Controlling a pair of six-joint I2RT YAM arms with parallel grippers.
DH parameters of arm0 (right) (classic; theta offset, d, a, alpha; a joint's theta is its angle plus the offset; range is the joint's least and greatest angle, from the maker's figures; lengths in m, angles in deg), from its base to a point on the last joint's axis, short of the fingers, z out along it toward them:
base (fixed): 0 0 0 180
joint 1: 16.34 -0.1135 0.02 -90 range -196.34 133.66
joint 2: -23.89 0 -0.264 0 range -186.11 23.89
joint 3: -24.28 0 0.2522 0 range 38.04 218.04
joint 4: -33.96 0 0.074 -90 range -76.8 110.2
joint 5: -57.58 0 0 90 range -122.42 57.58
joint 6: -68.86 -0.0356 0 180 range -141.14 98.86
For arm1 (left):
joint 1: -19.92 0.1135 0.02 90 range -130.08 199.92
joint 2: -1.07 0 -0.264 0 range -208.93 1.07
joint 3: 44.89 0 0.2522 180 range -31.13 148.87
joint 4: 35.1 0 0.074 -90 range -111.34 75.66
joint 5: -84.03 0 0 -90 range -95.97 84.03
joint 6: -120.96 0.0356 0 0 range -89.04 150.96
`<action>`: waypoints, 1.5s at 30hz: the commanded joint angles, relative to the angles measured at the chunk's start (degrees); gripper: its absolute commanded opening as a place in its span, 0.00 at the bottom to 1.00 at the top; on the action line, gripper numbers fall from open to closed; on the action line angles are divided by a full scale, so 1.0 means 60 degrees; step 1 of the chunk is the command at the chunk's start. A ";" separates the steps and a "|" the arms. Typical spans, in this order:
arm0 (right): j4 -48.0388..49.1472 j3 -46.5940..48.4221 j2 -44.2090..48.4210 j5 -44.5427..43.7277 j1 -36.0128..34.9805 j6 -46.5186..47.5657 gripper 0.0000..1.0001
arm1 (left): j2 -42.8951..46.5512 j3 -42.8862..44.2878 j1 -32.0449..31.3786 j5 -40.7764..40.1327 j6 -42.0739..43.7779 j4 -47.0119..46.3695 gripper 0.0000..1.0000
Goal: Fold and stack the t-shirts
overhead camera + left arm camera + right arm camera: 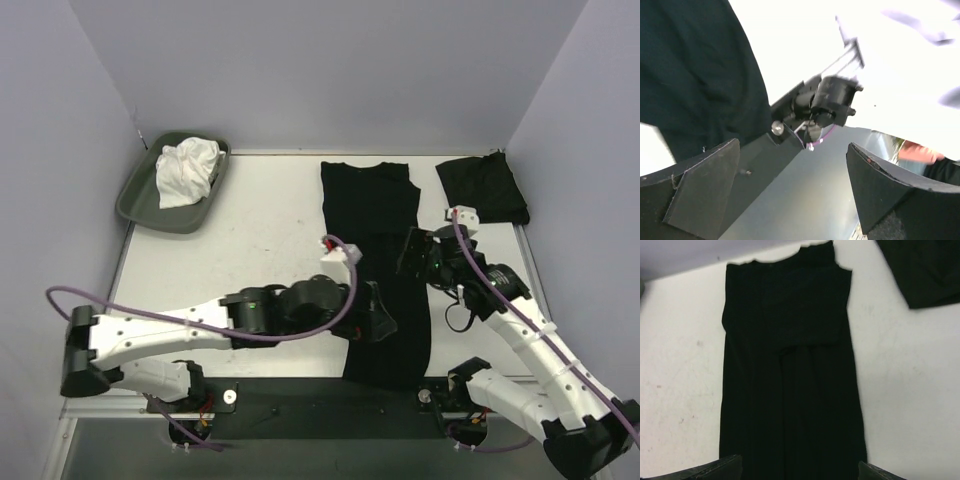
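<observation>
My left end effector [372, 318] and right end effector [418, 250] spread wide, empty; black t-shirt [368, 200] looks limp, so I'd pinch hem corners.

Long t-shirt [380, 270]: plain black, sides folded inward into a narrow strip, flat on the desk [260, 220], right of centre.
Its lie: lengthwise, neck end at the far edge, hem end reaching over the near edge.
Its upper part: a folded-in layer leaves a crosswise edge below the neck.
Folded t-shirt [482, 188]: plain black, a small compact packet, slightly skewed, at the far right corner, apart from the strip.
</observation>
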 commanded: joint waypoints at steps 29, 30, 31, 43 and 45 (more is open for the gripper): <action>0.4031 -0.0110 -0.6446 0.2522 -0.2587 -0.1128 1.00 | 0.5246 -0.4377 0.5051 -0.0093 0.1038 0.3000 0.97; 0.4135 -0.0096 -0.6563 0.2639 -0.2455 -0.1112 1.00 | 0.5363 -0.4406 0.5139 -0.0006 0.1067 0.3014 0.98; 0.4224 -0.0081 -0.6782 0.2800 -0.2207 -0.1083 1.00 | 0.5437 -0.4436 0.5212 0.0053 0.1155 0.3014 0.97; 0.4051 0.2199 -0.9460 0.4119 -0.1326 -0.0425 1.00 | 0.4970 -0.4377 0.6545 0.0829 0.1872 0.2576 0.97; 0.3874 0.2787 -1.0047 0.4281 -0.1282 -0.0365 1.00 | 0.4678 -0.4392 0.6851 0.1180 0.1990 0.2327 0.97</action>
